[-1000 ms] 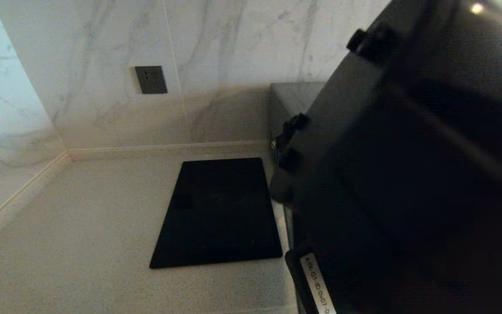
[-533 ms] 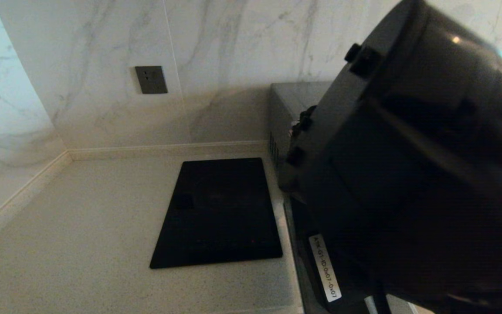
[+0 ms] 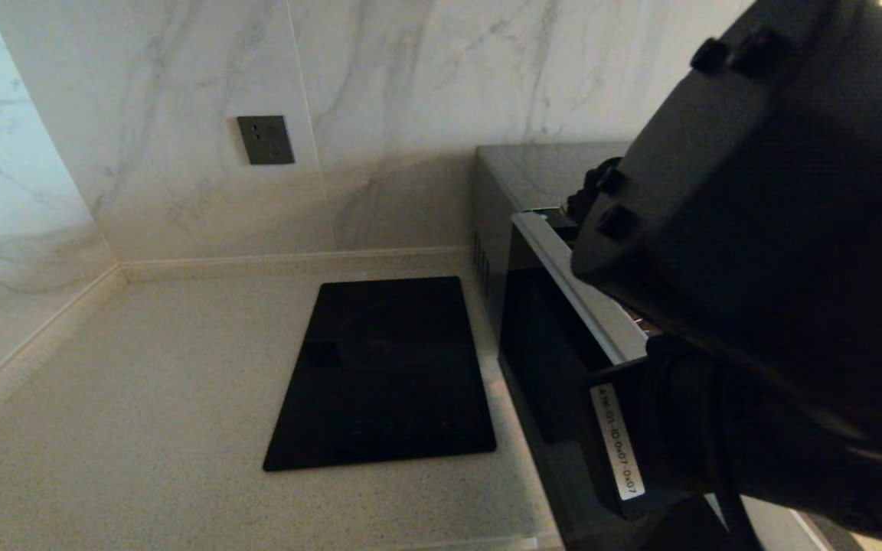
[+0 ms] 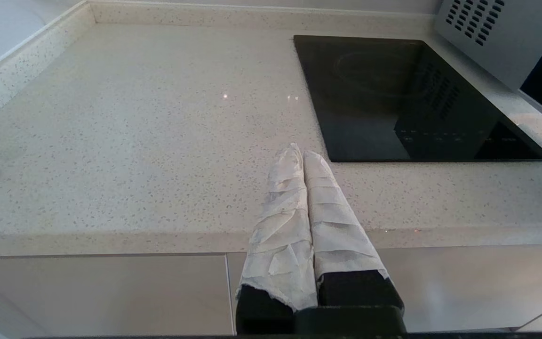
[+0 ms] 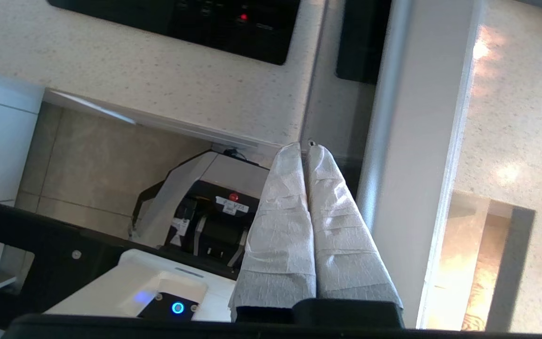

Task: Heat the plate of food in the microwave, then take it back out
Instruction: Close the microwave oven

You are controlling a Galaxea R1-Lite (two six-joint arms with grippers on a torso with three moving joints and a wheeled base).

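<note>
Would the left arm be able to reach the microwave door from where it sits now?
Probably not without a long move: the left gripper, shut, sits low at the counter's front edge, with the black panel between it and the microwave.

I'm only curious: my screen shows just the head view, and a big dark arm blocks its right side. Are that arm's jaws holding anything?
Observer: No. The right wrist view shows the right jaws shut on nothing, with the tips close to the microwave door.
Operator: And the other arm?
Observer: The left jaws are shut too. They hang in front of the counter edge, near the black panel.
Operator: Is there a plate anywhere?
Observer: No view shows one.
</note>
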